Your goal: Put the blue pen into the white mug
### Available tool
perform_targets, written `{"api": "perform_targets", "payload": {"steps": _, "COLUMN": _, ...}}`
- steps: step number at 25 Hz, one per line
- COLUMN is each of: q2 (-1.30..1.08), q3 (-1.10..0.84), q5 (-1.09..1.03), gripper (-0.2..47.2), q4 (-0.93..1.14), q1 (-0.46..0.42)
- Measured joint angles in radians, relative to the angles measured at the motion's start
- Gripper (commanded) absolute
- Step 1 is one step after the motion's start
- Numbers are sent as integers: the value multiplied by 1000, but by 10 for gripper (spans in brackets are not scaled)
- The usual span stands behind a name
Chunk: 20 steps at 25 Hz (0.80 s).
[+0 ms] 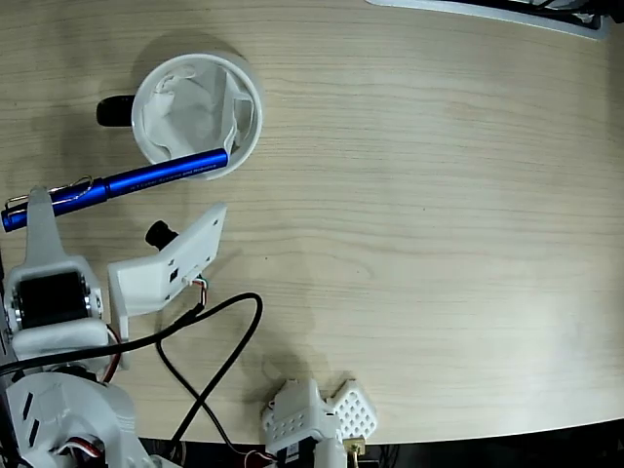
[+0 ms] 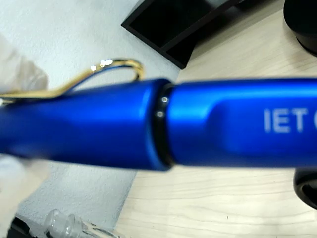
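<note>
Apparently gripper (image 1: 39, 200) (jaws hidden) holds blue pen (image 1: 136, 181)

We see a pale wooden table (image 1: 419, 214) with fine grain filling the fixed view, evenly lit with a soft sheen toward its right side. At the top edge, toward the right, of that view lies a thin light-grey strip (image 1: 487, 12) with something dark behind it. In the wrist view we see a pale grey wall (image 2: 74, 29) beyond the table edge and a black open-fronted box (image 2: 178, 25) standing on the table.
</note>
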Motion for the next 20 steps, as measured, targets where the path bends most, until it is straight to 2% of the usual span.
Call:
{"api": "perform_targets", "payload": {"steps": 6, "q2": 0, "q3": 0, "q5": 0, "gripper": 0, "q4": -15, "q1": -34}}
{"api": "perform_targets", "payload": {"steps": 20, "q2": -31, "q3": -3, "q5": 15, "gripper": 0, "q4": -81, "q1": -48}}
